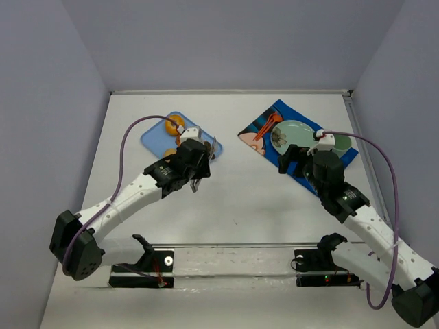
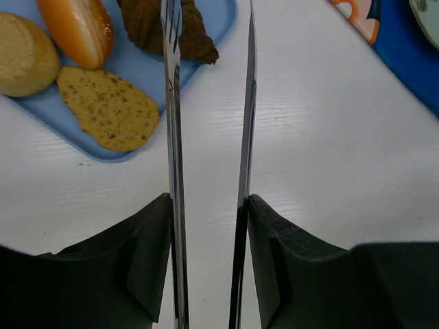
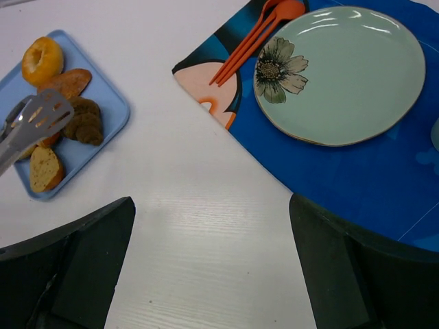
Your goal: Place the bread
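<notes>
Well, my left pincer [image 2: 209,205] is pinching a pair of metal tongs [image 2: 171,137] by their two arms. The arms stand apart, with nothing caught between the blades. I judge I hold them this loosely so that they stay sprung wide enough to go around a piece of bread. Their tips hang over the near corner of the blue tray [image 2: 134,65], which is where the bread lies, none of it lifted yet.

My right pincer [image 3: 211,202] is spread and empty, above the bare white surface [image 1: 247,205] just beside the blue placemat [image 3: 329,178]. I take it that it waits there out of the left arm's way and near the place where the bread should go.

Counting from my left wrist, the tray holds four pieces:
- one brown slice [image 2: 106,106]
- one round roll [image 2: 24,55]
- one glossy long bun [image 2: 75,27]
- one dark twisted pastry [image 2: 144,20]

From my right wrist there may be a fifth piece partly hidden behind the tongs' head, but I cannot be sure.

On the placemat sits one green flowered plate [image 3: 357,68], bare of food and so the likely landing spot. Beside it lie two orange utensils [image 3: 254,38], seemingly a fork and a spoon. There is one tray, one placemat and one pair of tongs.
</notes>
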Controlling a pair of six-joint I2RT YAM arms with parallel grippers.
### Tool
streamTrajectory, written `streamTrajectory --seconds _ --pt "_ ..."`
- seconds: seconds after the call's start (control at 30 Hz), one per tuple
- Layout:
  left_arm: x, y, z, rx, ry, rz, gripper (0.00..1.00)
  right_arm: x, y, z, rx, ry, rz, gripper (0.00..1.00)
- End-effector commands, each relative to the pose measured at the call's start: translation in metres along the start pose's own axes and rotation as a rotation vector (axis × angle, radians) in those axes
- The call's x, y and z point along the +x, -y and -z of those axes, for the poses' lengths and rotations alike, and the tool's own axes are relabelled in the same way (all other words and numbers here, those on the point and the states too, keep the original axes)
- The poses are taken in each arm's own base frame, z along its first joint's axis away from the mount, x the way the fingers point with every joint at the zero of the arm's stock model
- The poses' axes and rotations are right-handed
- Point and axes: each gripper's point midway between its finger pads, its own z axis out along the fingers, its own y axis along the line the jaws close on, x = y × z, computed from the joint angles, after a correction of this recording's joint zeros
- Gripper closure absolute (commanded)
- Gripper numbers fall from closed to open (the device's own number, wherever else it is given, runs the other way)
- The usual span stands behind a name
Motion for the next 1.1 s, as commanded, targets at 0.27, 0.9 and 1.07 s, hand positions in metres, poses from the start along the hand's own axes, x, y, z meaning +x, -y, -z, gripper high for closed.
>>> streamTrajectory --seconds 0.27,0.9,1.07 --pt "-0.046 -0.027 0.008 -0.133 0.08 0.078 0.4 -0.004 -0.004 -0.004 -0.011 0.011 0.008 0.0" --pt "-0.029 -0.034 -0.041 -0.182 -0.06 -0.011 0.33 -0.001 0.001 -0.007 0.021 0.01 0.002 0.0" --pt "-0.024 -0.035 -0.051 -0.187 -0.095 -0.018 0.32 0.0 0.002 -0.007 0.024 0.007 0.001 0.0"
